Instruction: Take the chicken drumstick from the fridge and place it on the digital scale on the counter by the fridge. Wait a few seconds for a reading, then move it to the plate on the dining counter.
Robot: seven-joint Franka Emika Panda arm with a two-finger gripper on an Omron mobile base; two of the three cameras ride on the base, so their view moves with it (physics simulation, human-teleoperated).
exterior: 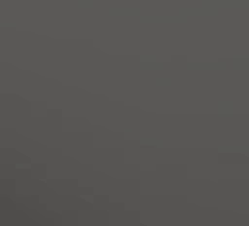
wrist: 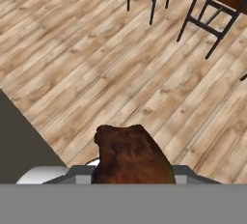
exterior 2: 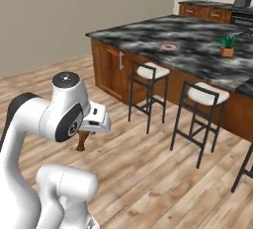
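Observation:
The brown chicken drumstick (wrist: 131, 154) sits between my fingertips (wrist: 185, 172) in the hand view, with wooden floor beneath it. In the right base view it hangs (exterior 2: 81, 140) below my gripper (exterior 2: 85, 132), which is shut on it, high over the floor and left of the dining counter (exterior 2: 197, 57). The white plate (exterior 2: 169, 47) with its reddish rim lies on that marbled top, far from the gripper. The fridge and the digital scale are out of view.
Two black stools with white seats (exterior 2: 150, 71) (exterior 2: 211, 94) stand along the island's near side. A small potted plant (exterior 2: 227, 45) sits right of the plate. Open wooden floor (exterior 2: 148, 173) lies between me and the stools. A dark grey panel (wrist: 19, 136) is close at the left.

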